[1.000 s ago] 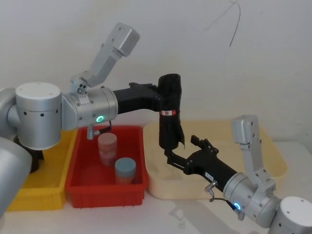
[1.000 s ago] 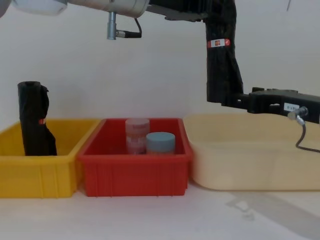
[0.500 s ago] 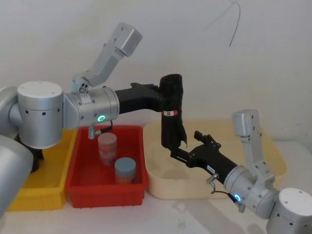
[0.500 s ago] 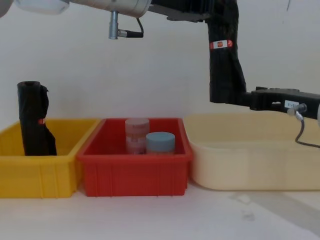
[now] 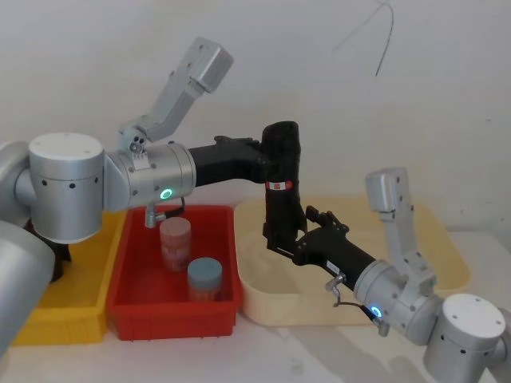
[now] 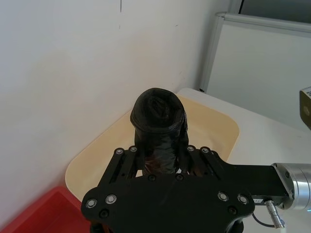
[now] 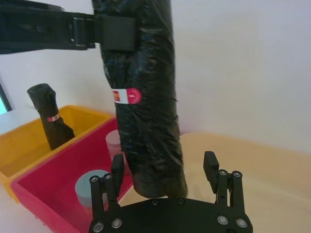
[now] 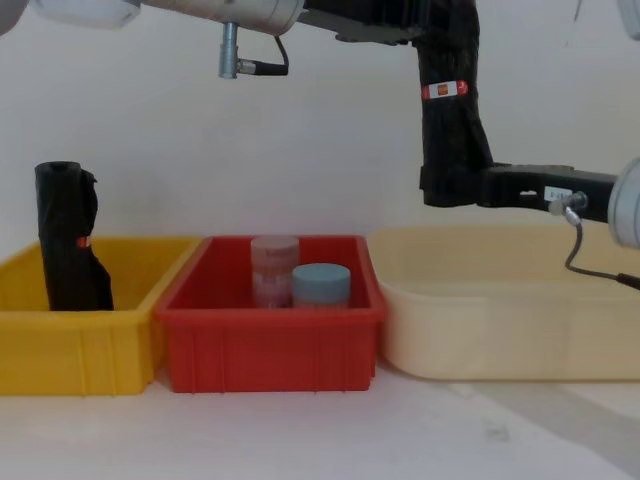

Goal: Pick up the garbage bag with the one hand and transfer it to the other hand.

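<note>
The garbage bag (image 5: 281, 179), a black roll with a red-and-white label band, hangs upright in the air over the left part of the beige tray. My left gripper (image 5: 267, 162), on the arm with the green ring light, is shut on its upper part, above the label (image 8: 445, 89). The right gripper (image 5: 293, 231), on the arm with the blue ring light, is open at the bag's lower end. In the right wrist view its fingers (image 7: 117, 167) stand on either side of the bag (image 7: 146, 97), a little apart from it.
A yellow bin (image 8: 30, 340) at the left holds a taller wrinkly black roll (image 8: 68, 240). The red bin (image 8: 270, 345) in the middle holds a pink jar (image 8: 273, 262) and a blue-lidded jar (image 8: 321, 282). A beige tray (image 8: 500, 330) lies under the right arm.
The right gripper has moved up and in toward the bag, so the bag's lower end now sits between its open fingers. The left gripper and the bag have barely moved.
</note>
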